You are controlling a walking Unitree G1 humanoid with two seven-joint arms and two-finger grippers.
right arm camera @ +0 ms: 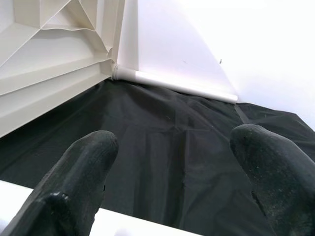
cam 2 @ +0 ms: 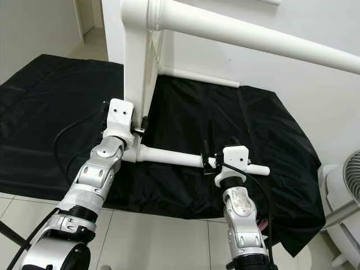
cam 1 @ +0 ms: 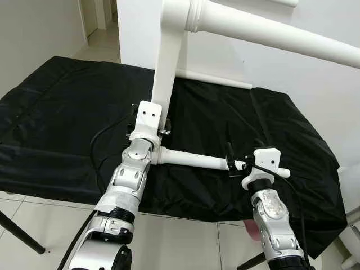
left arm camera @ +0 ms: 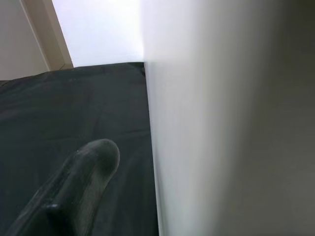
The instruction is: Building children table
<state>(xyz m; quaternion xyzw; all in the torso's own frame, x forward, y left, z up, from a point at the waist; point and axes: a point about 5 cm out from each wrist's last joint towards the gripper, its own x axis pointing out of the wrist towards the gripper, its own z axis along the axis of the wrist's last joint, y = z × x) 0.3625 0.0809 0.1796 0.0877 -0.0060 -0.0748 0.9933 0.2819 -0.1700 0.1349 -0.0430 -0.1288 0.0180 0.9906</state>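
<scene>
Reaching forward over the near edge of the surface (cam 1: 50,169), which is draped in a black cloth (cam 1: 67,112), both arms meet a white table leg (cam 1: 194,160) that lies level, its long axis running crosswise from one gripper to the other. The right gripper (cam 1: 232,160) sits at the leg's free end; in the right wrist view its two fingers (right arm camera: 74,177) stand spread apart with the white tube crossing low beneath them, so the jaws look open above the leg and not clamped on it. The left gripper (cam 1: 163,126) is at the other end, where the leg joins the upright white table panel (cam 1: 166,62). Its wrist view shows one finger (left arm camera: 83,172) beside a broad white face, very close; whether those jaws are open or closed cannot be told.

The leg is thus between the two arms. The left arm is nearer the joint, and the right is nearer the free end. Any seating or twisting of the leg would, I judge, run along that crosswise axis into the panel.

Farther back, a second leg (cam 1: 270,36) juts from the panel's upper corner, and a third (cam 1: 216,79) lies along the cloth at the far side by the wall. No brand, label or writing can be read anywhere.
</scene>
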